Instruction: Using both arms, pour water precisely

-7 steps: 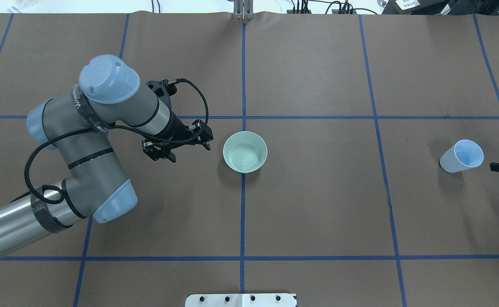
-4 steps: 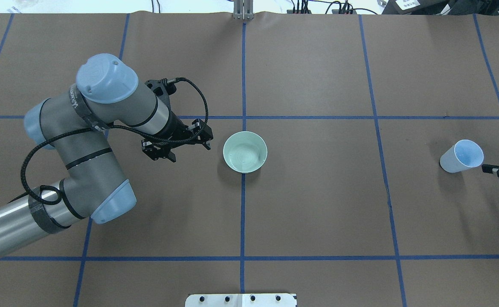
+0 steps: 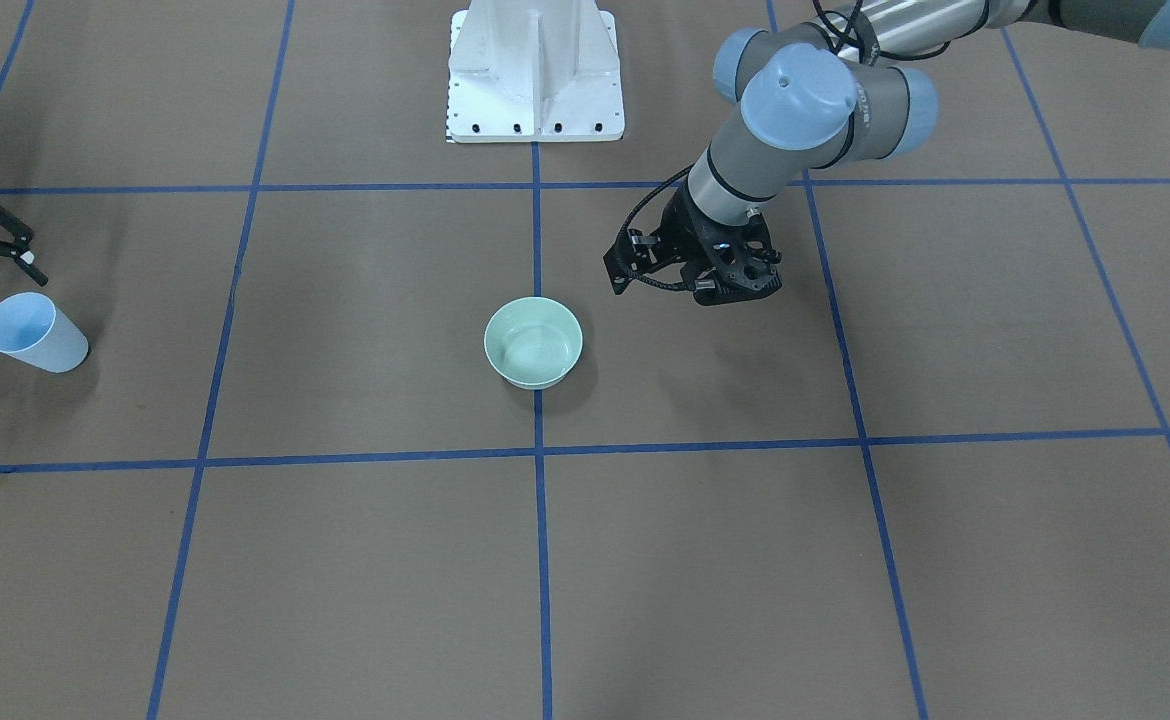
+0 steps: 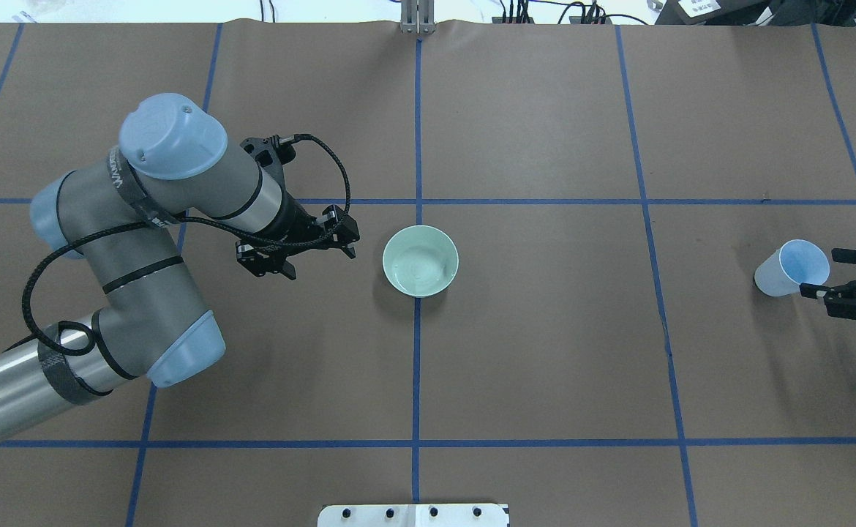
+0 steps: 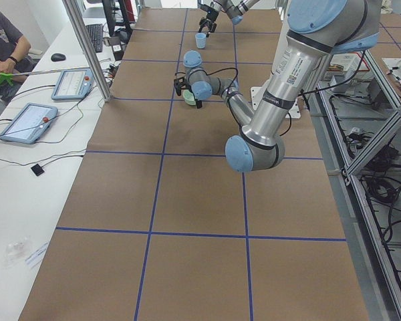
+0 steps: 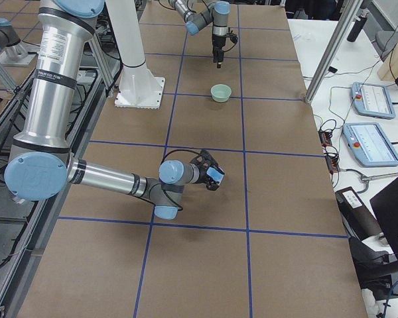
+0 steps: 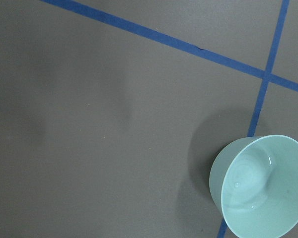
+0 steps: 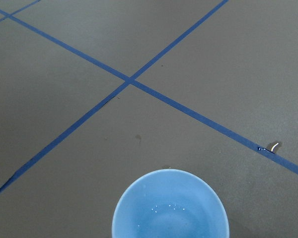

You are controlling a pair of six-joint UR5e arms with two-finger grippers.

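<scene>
A pale green bowl point(image 4: 421, 260) stands at the table's middle, also in the front view point(image 3: 533, 341) and the left wrist view point(image 7: 260, 186). Faint ripples and glints of water point(image 7: 248, 194) show on its bottom. My left gripper point(image 4: 300, 249) hangs open and empty a little left of the bowl. A light blue cup point(image 4: 783, 272) stands upright at the far right. The right wrist view shows only droplets inside the cup point(image 8: 170, 206). My right gripper point(image 4: 821, 272) is open at the cup's outer side, its fingers point(image 4: 838, 255) spread by the rim.
The brown table cover carries a grid of blue tape lines point(image 4: 417, 366). The white pedestal point(image 3: 535, 70) stands at the robot's edge of the table. Tablets and a seated operator point(image 5: 7, 47) are beside the table on the far side from the robot.
My right gripper has moved in from the edge toward the cup, until its fingers reach the rim. My left arm has drawn back a little, away from the bowl.
</scene>
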